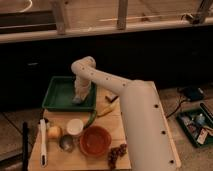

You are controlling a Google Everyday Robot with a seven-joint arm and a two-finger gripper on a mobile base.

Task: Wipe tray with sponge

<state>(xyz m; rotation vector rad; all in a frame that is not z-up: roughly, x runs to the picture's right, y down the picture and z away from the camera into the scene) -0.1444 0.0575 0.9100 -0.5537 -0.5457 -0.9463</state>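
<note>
The green tray [58,93] lies at the back left of the wooden table. My white arm reaches over from the right, and my gripper [78,98] points down into the tray's right side, near its front rim. The gripper tip is low, at or close to the tray floor. The sponge does not show apart from the gripper.
In front of the tray lie an orange bowl [95,140], a white cup [75,126], a green pepper [91,118], a banana [107,108], grapes [116,154], a yellow fruit [54,132], a metal cup [67,143] and a white brush [43,142]. A dark teal bin [196,125] of clutter sits on the floor at right.
</note>
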